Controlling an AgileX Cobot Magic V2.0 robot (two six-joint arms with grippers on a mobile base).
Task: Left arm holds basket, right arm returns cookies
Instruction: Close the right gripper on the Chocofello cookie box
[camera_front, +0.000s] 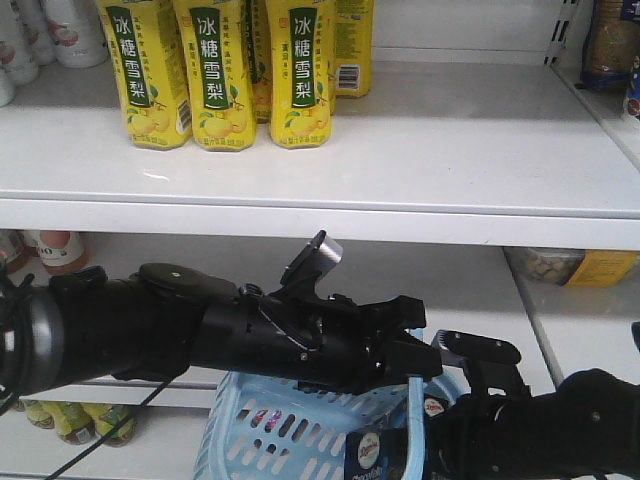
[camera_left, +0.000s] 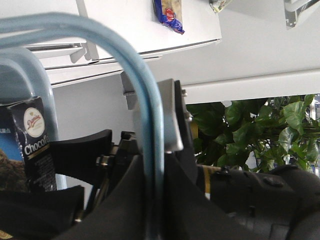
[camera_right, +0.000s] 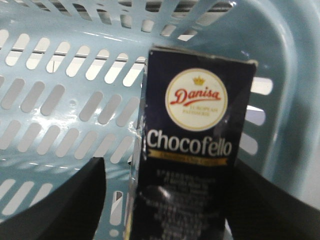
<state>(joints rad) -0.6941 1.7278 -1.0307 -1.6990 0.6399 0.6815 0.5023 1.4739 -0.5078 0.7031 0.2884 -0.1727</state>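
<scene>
Clamping the basket (camera_front: 232, 412) by its handle, the left fingers (camera_left: 171, 117) are closed tight. The cookies (camera_right: 192, 150) stand between the spread right fingers (camera_right: 75, 205), with a gap on one side. Closing off-centre could tip them.

White shelving (camera_front: 450, 140) is seen above and behind the fingers (camera_front: 398, 312) of the left gripper (camera_front: 420, 338); green foliage (camera_left: 260, 130) is shown beside them, evenly lit.

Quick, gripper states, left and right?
Left gripper: closed on the basket handle.
Right gripper: straddling the cookie box; not clamped.
</scene>
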